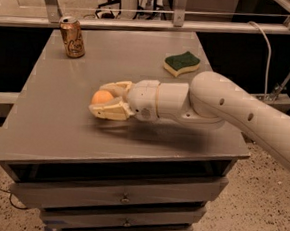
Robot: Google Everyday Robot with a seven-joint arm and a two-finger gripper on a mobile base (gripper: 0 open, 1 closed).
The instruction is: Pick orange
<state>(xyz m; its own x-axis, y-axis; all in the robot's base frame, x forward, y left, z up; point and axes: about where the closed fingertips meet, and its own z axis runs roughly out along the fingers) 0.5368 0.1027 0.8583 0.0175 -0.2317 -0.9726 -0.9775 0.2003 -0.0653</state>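
The grey desk (58,131) fills the frame. A white arm (235,112) reaches in from the right. Its hand (99,103), left of centre, is closed around the orange (102,95). A sponge (181,62) lies at upper right, and a can (72,37) stands at upper left.

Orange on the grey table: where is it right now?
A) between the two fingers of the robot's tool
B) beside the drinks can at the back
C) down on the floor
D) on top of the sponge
A: the orange sits between the fingers of the tool, which is closed around it low over the left middle of the table, well apart from the drinks can and the sponge.
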